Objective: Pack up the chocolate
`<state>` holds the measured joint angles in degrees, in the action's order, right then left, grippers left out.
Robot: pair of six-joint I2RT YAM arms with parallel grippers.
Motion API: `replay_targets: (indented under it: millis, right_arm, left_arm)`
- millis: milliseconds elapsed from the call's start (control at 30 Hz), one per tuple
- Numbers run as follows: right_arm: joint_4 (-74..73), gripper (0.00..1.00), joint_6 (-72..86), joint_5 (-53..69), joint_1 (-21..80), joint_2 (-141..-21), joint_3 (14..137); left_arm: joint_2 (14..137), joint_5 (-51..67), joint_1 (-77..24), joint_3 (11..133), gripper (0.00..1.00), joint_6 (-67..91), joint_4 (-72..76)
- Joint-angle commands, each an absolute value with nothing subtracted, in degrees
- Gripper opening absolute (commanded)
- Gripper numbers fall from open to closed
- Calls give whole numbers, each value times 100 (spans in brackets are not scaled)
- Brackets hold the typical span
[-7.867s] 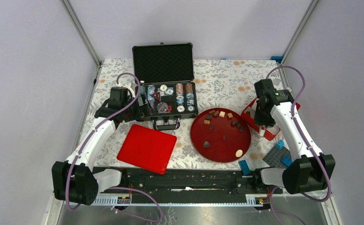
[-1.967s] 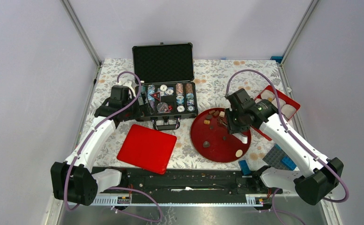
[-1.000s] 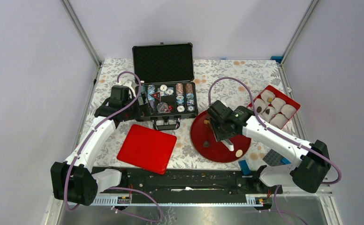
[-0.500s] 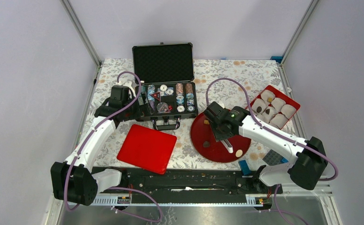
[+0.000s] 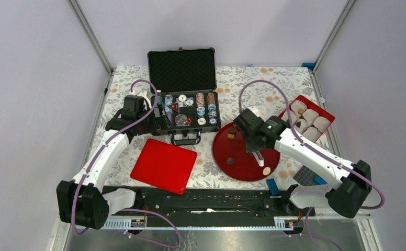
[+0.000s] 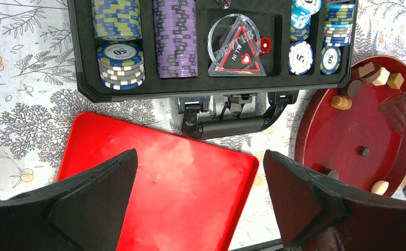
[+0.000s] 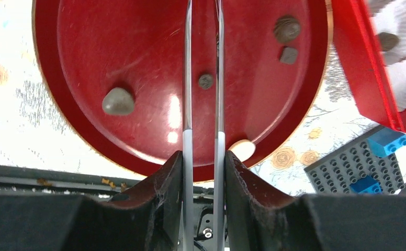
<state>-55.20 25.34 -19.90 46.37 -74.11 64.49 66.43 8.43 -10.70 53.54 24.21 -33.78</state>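
Our right gripper [image 7: 203, 159] is clamped on a pair of metal tweezers [image 7: 220, 78]. The blades run side by side with a narrow gap, and their tips pass out of the wrist view, so we cannot tell whether they pinch anything. The chocolate [image 7: 118, 101] lies scattered on the round red plate [image 7: 75, 47] beneath: a dark lump at left, a small piece seen between the blades, two brown ones at right, a cream one at the near rim, and several bunched at the far rim. A few pieces sit in the white paper cups [image 5: 311, 116] of the red box [image 7: 359, 68] just right of the plate. Blue bricks [image 7: 383, 141] rest on a grey baseplate [image 7: 347, 167] nearby. Left of the plate lies a flat red square [image 6: 159, 183], with the open black chip case [image 6: 211, 93] behind it. Our left gripper [image 6: 200, 154] hangs over the square, fingers spread wide and empty.
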Motion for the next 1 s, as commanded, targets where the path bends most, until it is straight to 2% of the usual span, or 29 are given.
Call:
replay_targets:
  millis: [0, 233, 500, 700, 967]
  right_arm:
    - [-5670, 18, 2555, -2167, 3899, -6900, 6817]
    - [-5724, 18, 2113, -2227, 2408, -6514, 7045]
    - [-5212, 18, 1520, -1936, 525, -6585, 6821]
    - [-4498, 18, 1467, -1813, -370, -6908, 6750]
    - [-4059, 17, 1447, -1912, -828, -7600, 6787]
  left_arm:
    - [6522, 817, -1090, 5563, 99, 2355, -3237]
    - [6512, 842, -1090, 5577, 99, 2351, -3233]
    - [6558, 869, -1094, 5623, 99, 2338, -3234]
    - [6656, 999, -1098, 5700, 99, 2346, -3243]
    - [6709, 959, -1099, 5767, 99, 2295, -3326]
